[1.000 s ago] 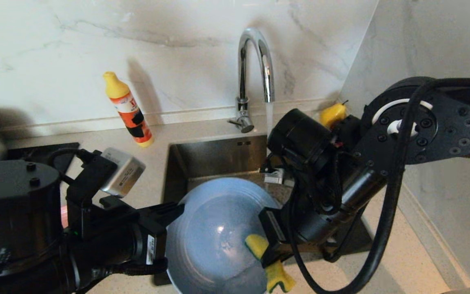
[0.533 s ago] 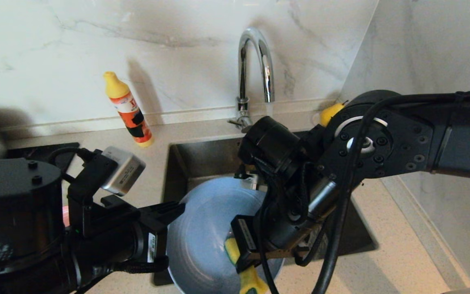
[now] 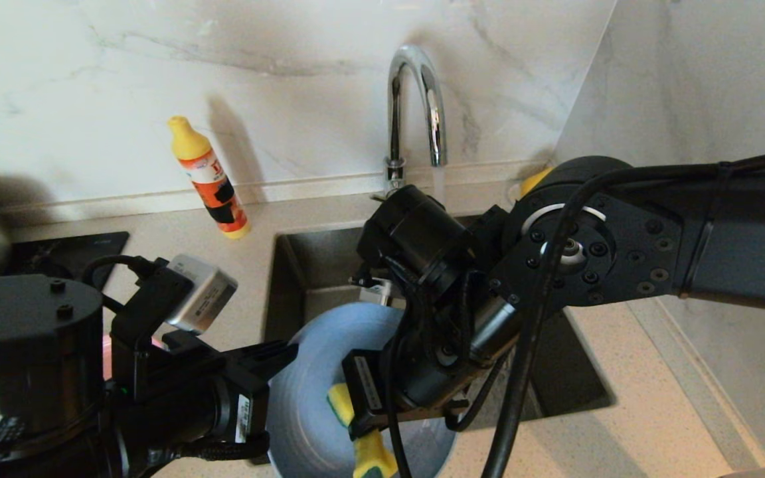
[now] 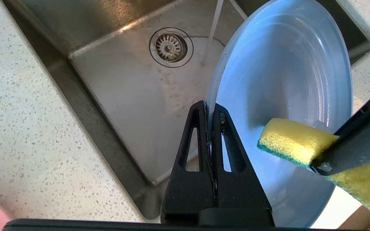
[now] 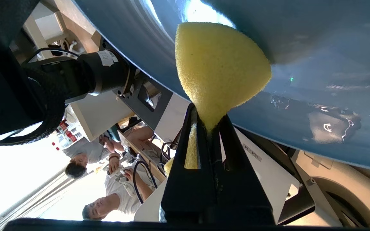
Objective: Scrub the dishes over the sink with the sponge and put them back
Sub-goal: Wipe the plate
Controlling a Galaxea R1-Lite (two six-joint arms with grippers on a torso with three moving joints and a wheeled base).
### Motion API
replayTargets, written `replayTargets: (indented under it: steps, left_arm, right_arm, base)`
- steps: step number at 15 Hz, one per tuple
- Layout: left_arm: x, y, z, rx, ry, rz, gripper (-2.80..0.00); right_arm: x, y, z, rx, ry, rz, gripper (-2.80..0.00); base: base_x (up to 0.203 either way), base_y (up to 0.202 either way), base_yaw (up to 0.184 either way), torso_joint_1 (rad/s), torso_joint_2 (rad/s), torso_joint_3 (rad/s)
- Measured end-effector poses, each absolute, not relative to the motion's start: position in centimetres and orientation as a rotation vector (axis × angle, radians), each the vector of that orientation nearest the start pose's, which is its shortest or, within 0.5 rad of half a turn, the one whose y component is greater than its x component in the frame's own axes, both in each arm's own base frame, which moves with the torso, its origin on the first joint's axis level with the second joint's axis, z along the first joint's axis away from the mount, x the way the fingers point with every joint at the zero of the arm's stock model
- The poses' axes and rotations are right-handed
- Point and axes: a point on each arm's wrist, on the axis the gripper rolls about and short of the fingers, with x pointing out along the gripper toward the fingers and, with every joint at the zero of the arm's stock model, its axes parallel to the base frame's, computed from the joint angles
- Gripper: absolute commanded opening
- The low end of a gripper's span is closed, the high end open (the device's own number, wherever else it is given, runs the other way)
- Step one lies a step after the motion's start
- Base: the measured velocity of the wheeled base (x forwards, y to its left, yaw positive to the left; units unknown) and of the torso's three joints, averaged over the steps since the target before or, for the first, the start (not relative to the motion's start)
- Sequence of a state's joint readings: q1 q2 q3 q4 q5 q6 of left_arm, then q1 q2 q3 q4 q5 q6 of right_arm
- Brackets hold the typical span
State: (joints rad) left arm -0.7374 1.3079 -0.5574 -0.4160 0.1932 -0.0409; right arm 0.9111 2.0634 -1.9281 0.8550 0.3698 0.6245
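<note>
1. I have the left gripper [image 4: 210,110] pinched shut on the rim of the grey-blue plate [image 3: 309,411], holding it tilted over the near edge of the sink [image 3: 303,265]; it has dipped slightly in the last second.
2. My right gripper [image 5: 208,120] is clamped tight on the sponge [image 5: 218,67], squeezing its middle so the yellow foam bulges out against the plate's inner face.
3. What has changed: over the last second the right arm has swept the sponge across the plate, from the right part of the face toward the middle and left. In the head view the sponge [image 3: 339,401] now sits nearer the plate's centre, and the arm covers more of the plate.
4. Water is running from the faucet [image 3: 416,106] into the basin behind the plate, with the strainer drain [image 4: 171,47] clear below.
5. I read this as mid-scrub on this plate: one stroke done, more of the face left to cover before it goes back.
6. The orange soap bottle [image 3: 210,179] stands untouched on the counter.
</note>
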Motion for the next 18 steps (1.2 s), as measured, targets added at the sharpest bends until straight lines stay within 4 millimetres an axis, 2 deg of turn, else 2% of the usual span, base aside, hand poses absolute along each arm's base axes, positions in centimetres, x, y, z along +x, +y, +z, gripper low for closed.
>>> replayTargets:
  steps: [5, 11, 15, 18]
  left_arm:
    - [14.6, -12.7, 18.7, 0.124, 0.329, -0.535, -2.8]
    - [14.3, -12.5, 18.9, 0.114, 0.319, -0.536, -2.8]
    - [14.2, -12.4, 19.1, 0.107, 0.307, -0.535, -2.8]
    - [14.5, -12.5, 19.2, 0.1, 0.309, -0.529, -2.8]
  right_arm:
    - [23.8, 29.8, 23.2, 0.212, 1.269, 0.711, -2.8]
    - [25.5, 26.7, 25.0, 0.279, 1.21, 0.66, -2.8]
    - [25.2, 25.1, 26.3, 0.298, 1.197, 0.645, -2.8]
    - [24.0, 23.8, 27.9, 0.307, 1.189, 0.655, -2.8]
  base:
    - [0.0, 0.0, 0.0, 0.0, 0.0, 0.0]
    - [0.0, 0.0, 0.0, 0.0, 0.0, 0.0]
    - [0.0, 0.0, 0.0, 0.0, 0.0, 0.0]
    - [0.0, 0.0, 0.0, 0.0, 0.0, 0.0]
